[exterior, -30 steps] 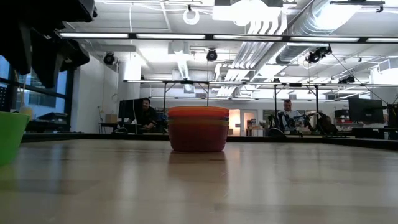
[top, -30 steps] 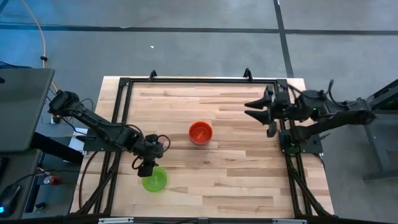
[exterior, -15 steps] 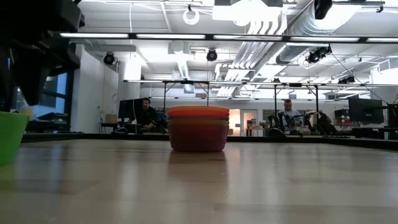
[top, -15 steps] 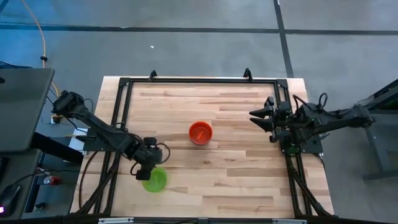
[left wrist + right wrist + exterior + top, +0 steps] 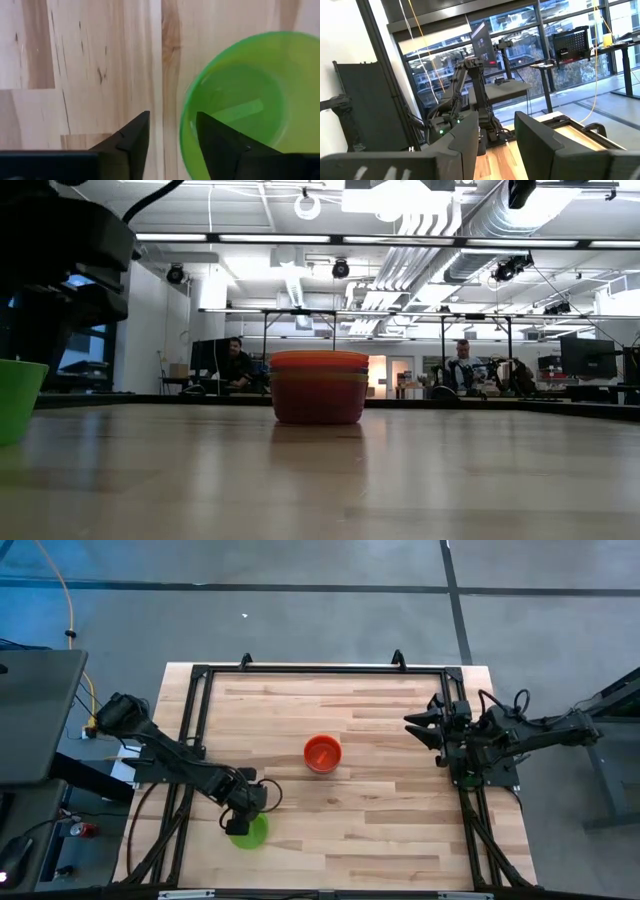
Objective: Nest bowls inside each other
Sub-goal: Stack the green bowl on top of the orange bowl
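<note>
The green bowl (image 5: 248,831) sits alone near the table's (image 5: 380,830) front left, well apart from the stack of nested bowls (image 5: 322,752) at the middle. The left gripper (image 5: 170,135) hangs over it, jaws parted and straddling the near rim, nothing pinched yet. To do this well I'd sink one finger inside the wall, one outside, then close gently. The left arm reaches low and outstretched. The right gripper (image 5: 425,726) waits open at the right edge.

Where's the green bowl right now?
In the high view, the green bowl sits near the table's front-left, under the left claw, apart from the stacked bowls at centre.
</note>
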`<state>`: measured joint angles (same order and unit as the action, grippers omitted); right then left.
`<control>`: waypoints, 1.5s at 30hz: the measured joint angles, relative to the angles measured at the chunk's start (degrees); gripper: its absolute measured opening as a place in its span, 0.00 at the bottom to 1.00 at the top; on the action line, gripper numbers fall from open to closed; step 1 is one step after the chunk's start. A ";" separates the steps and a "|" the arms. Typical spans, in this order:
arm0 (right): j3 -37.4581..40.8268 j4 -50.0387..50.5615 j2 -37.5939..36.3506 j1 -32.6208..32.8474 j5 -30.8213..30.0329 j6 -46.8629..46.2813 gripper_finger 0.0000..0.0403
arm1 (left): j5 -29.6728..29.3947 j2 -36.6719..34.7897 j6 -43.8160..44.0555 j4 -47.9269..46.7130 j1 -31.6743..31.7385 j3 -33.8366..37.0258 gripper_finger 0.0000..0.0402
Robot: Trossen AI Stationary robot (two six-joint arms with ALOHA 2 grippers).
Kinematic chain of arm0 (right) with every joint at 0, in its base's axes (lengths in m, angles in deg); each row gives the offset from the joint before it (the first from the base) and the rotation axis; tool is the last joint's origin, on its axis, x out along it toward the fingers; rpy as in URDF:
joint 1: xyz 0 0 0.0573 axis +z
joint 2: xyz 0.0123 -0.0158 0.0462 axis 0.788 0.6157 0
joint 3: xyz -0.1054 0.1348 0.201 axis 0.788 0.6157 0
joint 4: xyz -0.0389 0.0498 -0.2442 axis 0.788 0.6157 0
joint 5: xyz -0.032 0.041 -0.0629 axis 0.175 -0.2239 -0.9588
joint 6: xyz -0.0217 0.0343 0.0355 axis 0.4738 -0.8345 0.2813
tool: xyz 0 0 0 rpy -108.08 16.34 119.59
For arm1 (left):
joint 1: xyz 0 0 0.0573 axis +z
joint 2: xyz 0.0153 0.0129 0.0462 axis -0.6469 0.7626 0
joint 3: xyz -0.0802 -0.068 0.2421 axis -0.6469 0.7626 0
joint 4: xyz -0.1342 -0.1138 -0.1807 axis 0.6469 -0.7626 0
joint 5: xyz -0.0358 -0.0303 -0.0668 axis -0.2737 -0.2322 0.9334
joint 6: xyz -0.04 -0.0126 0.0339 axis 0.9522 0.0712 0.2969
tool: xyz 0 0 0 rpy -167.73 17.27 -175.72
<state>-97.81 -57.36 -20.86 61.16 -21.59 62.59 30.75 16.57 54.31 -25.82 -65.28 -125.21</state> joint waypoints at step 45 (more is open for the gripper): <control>-0.04 4.07 0.12 -0.02 -0.48 -1.19 0.30 | 5.38 2.27 -8.99 0.57 39.56 -24.05 0.00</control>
<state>-97.85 -53.29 -20.74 61.14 -22.07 61.40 36.13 18.84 45.32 -25.25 -25.72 -149.26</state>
